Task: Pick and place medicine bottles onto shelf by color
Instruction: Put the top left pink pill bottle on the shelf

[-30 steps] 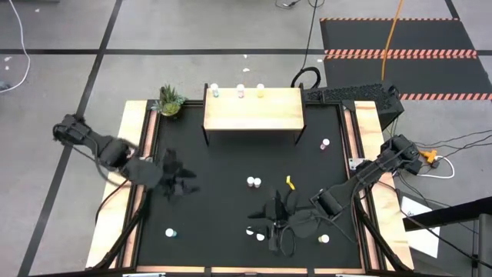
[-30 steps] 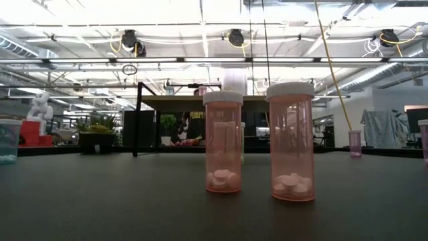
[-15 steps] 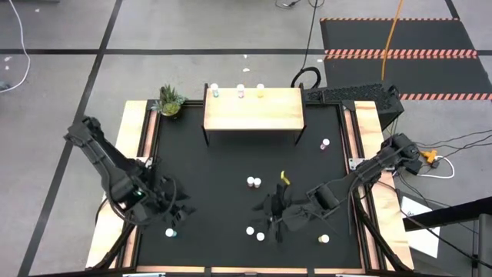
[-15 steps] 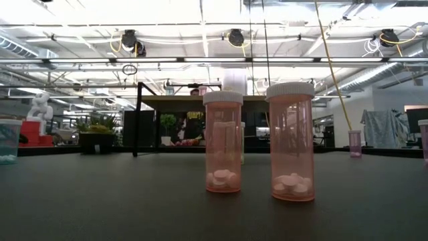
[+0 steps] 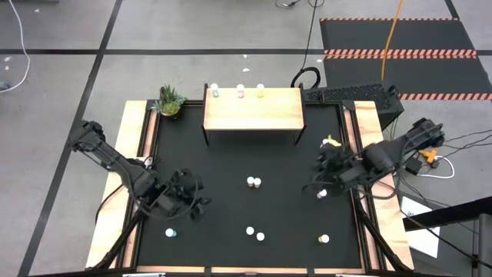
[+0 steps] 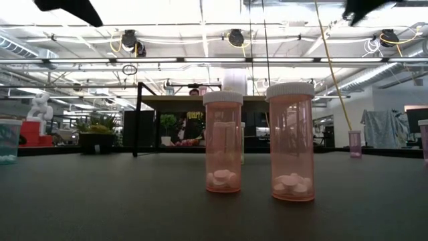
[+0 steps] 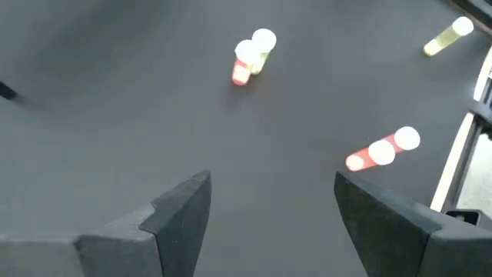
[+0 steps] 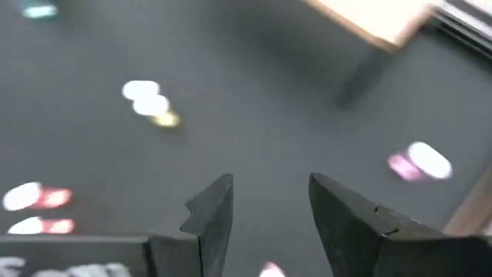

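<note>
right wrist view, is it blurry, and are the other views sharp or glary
Right wrist view: smeared, the bottles only streaks past the open right pincer. Left wrist view: bottles softly blurred, caps glowing. Low view: two pink bottles sharp, ceiling lights glaring. High view: even light.

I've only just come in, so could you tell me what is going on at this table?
Two robot arms are sorting medicine bottles onto a wooden shelf at the far edge of the table. Three bottles already stand along the shelf's back edge; the rest are scattered on the black mat. Right now neither gripper holds anything: the left gripper hovers open over the mat's left side, near a bottle at the front left, and the right gripper is open near the right edge beside a bottle.
</note>
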### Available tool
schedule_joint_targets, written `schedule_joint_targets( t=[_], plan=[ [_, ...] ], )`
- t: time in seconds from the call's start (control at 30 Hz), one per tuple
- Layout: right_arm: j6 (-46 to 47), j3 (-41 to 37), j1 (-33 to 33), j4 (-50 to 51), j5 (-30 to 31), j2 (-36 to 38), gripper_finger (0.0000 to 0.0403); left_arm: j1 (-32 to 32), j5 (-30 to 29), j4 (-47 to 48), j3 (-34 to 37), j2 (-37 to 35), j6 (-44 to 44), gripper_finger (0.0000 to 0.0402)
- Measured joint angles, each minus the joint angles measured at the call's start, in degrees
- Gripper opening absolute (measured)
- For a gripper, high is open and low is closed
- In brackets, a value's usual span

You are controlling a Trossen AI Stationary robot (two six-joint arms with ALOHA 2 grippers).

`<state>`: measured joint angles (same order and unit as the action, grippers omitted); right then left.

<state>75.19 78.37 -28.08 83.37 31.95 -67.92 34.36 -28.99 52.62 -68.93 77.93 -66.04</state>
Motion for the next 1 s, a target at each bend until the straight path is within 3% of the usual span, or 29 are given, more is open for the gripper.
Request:
schedule_joint_targets(
  t=[0.1,0.2,0.4,0.63,0.7,0.8,1.0],
  plan=[
    [8.30,-0.38,0.29,7.17,0.48,1.57,0.0167,-2.23,3.71,0.12,0.00,-0.04,3.11,0.0273],
    [8.55,-4.10,2.96,5.44,0.67,3.48,0.0167,-3.82,5.91,0.33,0.00,-0.04,5.16,0.0273],
    [6.50,-16.09,14.80,6.05,-7.24,5.83,0.0167,-5.63,8.41,0.89,0.00,-0.04,5.97,0.0273],
    [-3.48,-26.42,29.98,-0.94,-14.29,9.20,0.0167,-8.88,9.04,1.27,-0.02,-0.04,15.54,0.0273],
    [-7.85,-28.07,34.27,-4.55,-15.39,9.66,0.0167,-11.21,12.34,1.11,-0.02,-0.04,20.89,0.0273],
    [-13.01,-29.37,40.52,-6.12,-16.84,9.77,0.0167,-15.10,17.13,1.51,-0.02,-0.04,26.24,0.0273],
    [-19.76,-29.77,47.54,-8.44,-17.07,9.76,0.0167,-20.42,17.96,6.08,-0.02,-0.32,33.02,0.0273]
  ],
)
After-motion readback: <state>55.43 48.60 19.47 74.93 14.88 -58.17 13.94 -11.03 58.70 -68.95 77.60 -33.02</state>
